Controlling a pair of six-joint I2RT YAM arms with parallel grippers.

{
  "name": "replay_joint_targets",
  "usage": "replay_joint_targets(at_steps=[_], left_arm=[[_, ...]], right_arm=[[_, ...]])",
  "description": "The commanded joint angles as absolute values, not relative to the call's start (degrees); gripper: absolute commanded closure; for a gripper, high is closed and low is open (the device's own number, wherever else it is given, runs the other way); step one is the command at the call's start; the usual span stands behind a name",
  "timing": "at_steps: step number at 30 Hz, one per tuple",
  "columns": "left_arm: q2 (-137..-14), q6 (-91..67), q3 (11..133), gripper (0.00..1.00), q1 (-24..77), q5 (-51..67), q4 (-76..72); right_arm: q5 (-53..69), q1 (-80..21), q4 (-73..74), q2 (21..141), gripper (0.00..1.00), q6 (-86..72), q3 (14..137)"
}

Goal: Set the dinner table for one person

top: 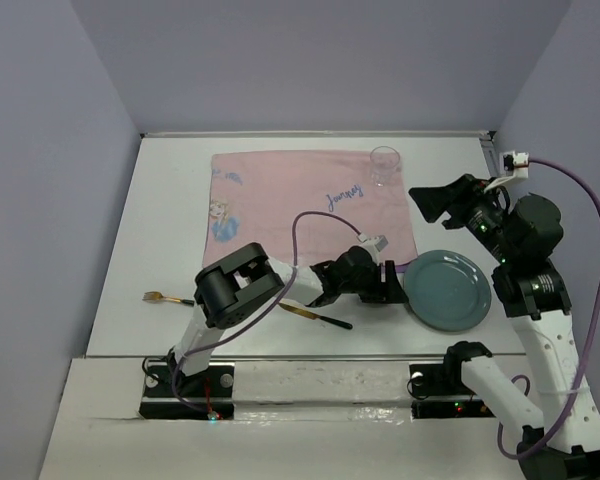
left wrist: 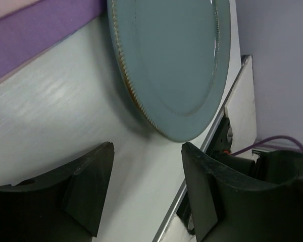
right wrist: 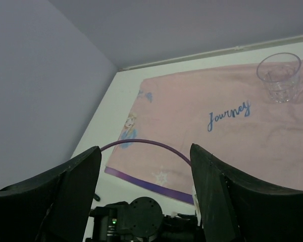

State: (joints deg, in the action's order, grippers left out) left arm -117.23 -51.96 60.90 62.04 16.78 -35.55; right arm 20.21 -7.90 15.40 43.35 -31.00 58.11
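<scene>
The white dinner table [top: 160, 240] carries a pink cloth [top: 310, 205] with blue script. A blue-grey plate [top: 448, 290] lies on the table to the right of the cloth's near corner. A clear glass [top: 385, 165] stands on the cloth's far right corner. My left gripper [top: 388, 285] is open and empty, low over the table just left of the plate's rim; the left wrist view shows the plate [left wrist: 177, 65] just beyond its fingertips [left wrist: 88, 186]. My right gripper [top: 430, 203] is open and empty, raised above the plate's far side, facing the cloth [right wrist: 217, 126] and glass [right wrist: 279, 75].
A gold fork with a black handle [top: 162, 297] lies on the table at the near left. A second gold utensil with a black handle [top: 315, 317] lies under the left arm. The table's metal near edge [left wrist: 192, 186] runs close to the left gripper.
</scene>
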Motion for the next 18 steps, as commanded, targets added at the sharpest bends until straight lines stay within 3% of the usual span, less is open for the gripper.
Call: replay_joint_targets(at_steps=[1,18], left_arm=[[-120.2,-56.4,65.1,0.32,62.8,15.6,-38.6],[-128.7,-65.9,67.2,0.44,64.6,0.6,-40.1]], right_arm=[[22.5,-7.6,13.8,41.6,0.24,-31.1,57.6],[21.9,-7.6,12.7,38.8,0.27,-31.8,53.8]])
